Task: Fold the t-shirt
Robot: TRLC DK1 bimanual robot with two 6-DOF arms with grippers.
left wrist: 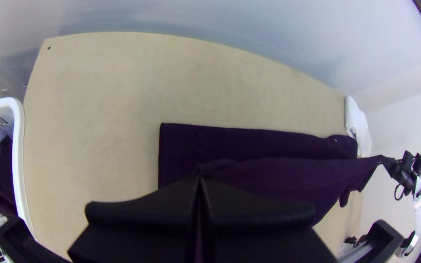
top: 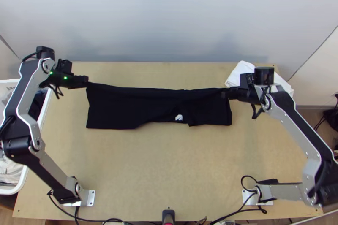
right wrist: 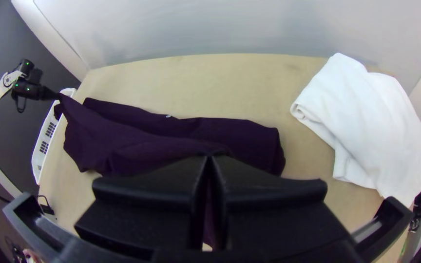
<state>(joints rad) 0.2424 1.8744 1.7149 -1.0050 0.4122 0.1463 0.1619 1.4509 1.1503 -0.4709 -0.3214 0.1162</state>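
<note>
The black t-shirt (top: 118, 109) lies as a wide folded strip across the table's upper part in the top view, its far layer raised between both grippers. At its left end, my left gripper (top: 87, 82) is shut on a corner; my right gripper (top: 224, 93) is shut on the cloth near the right end. In the left wrist view, the left gripper (left wrist: 199, 174) pinches the raised layer of the t-shirt (left wrist: 269, 146), with another layer flat below. In the right wrist view, the right gripper (right wrist: 209, 160) pinches the t-shirt (right wrist: 137, 141) too, and a stretched edge runs between the grippers.
A white cloth (right wrist: 366, 122) lies folded at the table's far right corner, close to the right arm. A white basket (top: 22, 180) with clothes stands along the left edge. Bare wood of the table (top: 169, 161) shows between the arms' bases, with cables along the near edge.
</note>
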